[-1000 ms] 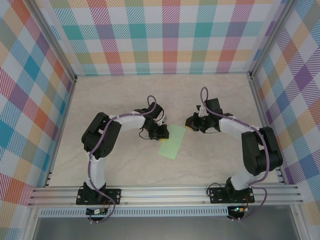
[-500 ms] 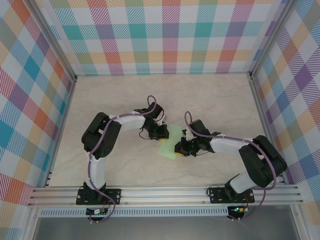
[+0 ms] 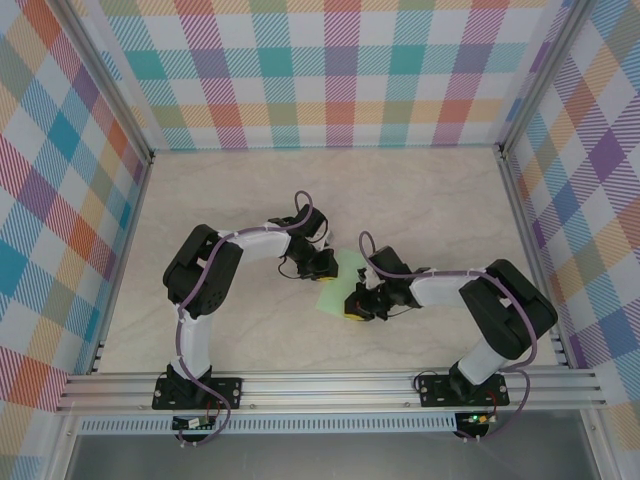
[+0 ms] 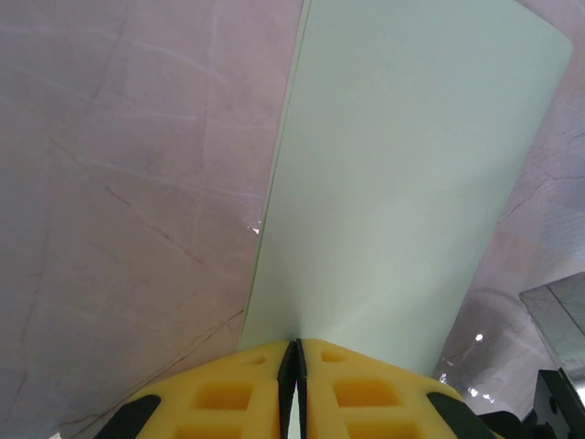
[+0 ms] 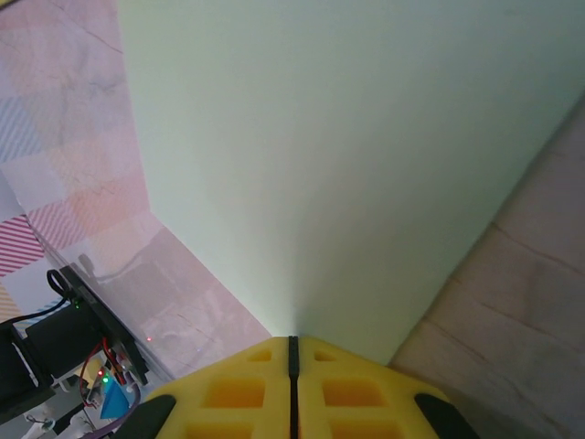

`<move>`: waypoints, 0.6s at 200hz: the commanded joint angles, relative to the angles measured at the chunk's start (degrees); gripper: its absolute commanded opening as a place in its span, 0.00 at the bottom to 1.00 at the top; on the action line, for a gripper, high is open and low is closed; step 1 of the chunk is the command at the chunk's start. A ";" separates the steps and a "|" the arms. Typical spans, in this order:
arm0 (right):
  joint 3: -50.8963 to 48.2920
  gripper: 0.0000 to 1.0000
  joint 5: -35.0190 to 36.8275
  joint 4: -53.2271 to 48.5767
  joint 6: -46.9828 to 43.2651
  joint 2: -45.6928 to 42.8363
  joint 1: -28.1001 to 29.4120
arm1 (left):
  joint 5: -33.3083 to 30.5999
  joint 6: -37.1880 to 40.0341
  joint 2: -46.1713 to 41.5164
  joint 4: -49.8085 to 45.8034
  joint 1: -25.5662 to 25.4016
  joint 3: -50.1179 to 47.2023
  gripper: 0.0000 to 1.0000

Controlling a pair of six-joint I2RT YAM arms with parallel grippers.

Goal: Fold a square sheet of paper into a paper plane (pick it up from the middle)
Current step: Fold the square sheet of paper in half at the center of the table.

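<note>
Three plaid walls [image 3: 340,70] enclose a pale marbled tabletop [image 3: 230,190] and mint-green paper [image 4: 402,183].

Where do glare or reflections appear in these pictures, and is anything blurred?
Left wrist view: small bright glints on the table beside the square sheet of paper; right wrist view: faint coloured checks mirrored in the glossy table, left of the sheet; top view: even light, sharp throughout.

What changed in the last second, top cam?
The right gripper swung in from the right and now sits shut over the near end of the square sheet of paper; I can't tell whether it is pinching it. The left gripper stayed slightly open at the sheet's left edge, and the sheet hasn't shifted.
</note>
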 commanded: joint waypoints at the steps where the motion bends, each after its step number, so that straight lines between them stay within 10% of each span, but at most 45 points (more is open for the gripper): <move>1: -1.77 0.07 0.66 -0.17 -0.87 0.37 0.35 | -4.80 -0.28 2.56 -6.72 -0.48 -2.48 0.14; 120: 9.46 0.27 16.75 -18.65 -2.75 -6.52 -7.99 | -1.76 -3.09 -6.65 -4.76 -0.44 -1.98 0.25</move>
